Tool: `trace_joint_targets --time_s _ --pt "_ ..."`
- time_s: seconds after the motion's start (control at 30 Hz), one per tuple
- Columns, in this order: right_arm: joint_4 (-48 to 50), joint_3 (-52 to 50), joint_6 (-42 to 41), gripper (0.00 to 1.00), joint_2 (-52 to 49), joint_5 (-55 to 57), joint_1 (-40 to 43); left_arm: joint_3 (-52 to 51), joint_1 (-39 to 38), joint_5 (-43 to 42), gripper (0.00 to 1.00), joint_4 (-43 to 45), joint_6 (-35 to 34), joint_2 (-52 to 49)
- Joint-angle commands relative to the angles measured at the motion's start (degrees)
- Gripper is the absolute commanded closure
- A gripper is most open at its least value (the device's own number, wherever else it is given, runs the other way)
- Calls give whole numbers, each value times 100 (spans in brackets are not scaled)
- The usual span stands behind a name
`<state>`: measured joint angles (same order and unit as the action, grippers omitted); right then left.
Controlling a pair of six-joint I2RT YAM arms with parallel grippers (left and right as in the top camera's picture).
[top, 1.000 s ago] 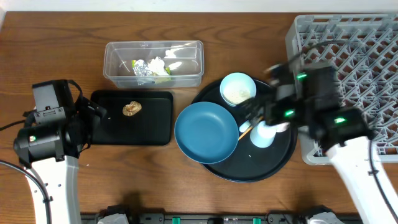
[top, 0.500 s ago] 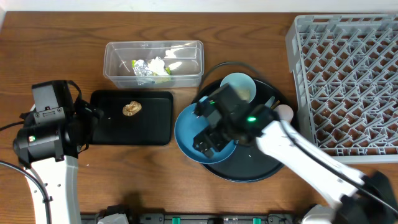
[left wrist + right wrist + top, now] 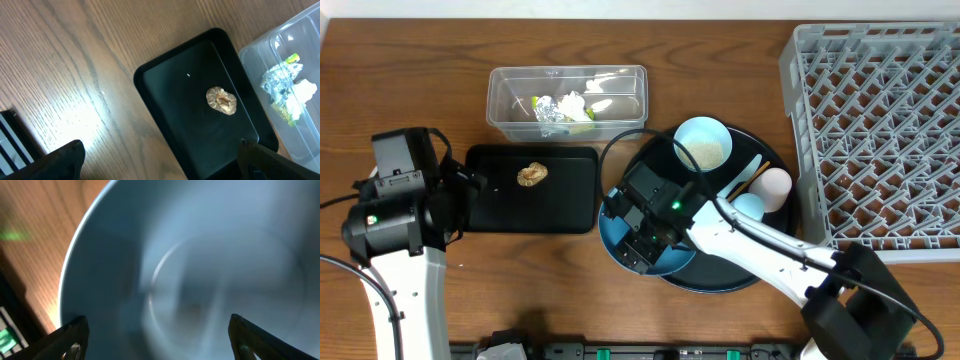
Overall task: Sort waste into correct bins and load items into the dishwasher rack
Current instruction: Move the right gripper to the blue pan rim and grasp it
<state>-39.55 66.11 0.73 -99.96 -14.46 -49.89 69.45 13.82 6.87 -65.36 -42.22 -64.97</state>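
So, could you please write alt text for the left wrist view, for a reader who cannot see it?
A shallow black tray lies on a wooden table, holding a small brown food lump. At the right edge, a clear plastic tub contains a crumpled foil wad and a yellow-green wrapper.
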Motion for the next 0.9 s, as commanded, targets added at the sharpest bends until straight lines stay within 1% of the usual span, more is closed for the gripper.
trace_joint_targets --time_s 0.0,0.17,0.23,0.3,0.37,0.4,0.47,0.5,0.53,0.6,0.73,0.87 --pt "-111 326 109 16 0 7 -31 -72 26 133 2 4 -55 -127" --pt "-691 990 111 14 0 13 -28 -72 26 133 2 4 -55 -306" --pt "-966 1266 111 11 0 9 -28 -72 26 133 2 4 -52 -398" --pt "-1204 1464 111 5 0 -72 -48 -72 26 136 2 4 -55 -481" --pt "-1268 1478 133 4 0 -358 -81 -72 26 133 2 7 -55 -551" --pt "-1333 1462 227 5 -15 -592 -120 -72 26 136 2 9 -55 -586" --pt "-1390 1410 278 10 -50 -702 -186 -72 26 136 2 11 -55 -649" --pt "-1394 1349 280 14 -68 -664 -240 -72 26 136 2 11 -55 -675" --pt "-1338 1261 280 21 -96 -599 -304 -72 26 136 2 13 -55 -704" --pt "-1163 1104 278 28 -166 -522 -415 -72 26 136 2 13 -55 -743" --pt "-949 975 254 36 -461 -428 -614 -72 26 136 2 11 -55 -765" --pt "-909 975 122 39 -717 -190 -671 -72 26 136 2 7 -55 -765"
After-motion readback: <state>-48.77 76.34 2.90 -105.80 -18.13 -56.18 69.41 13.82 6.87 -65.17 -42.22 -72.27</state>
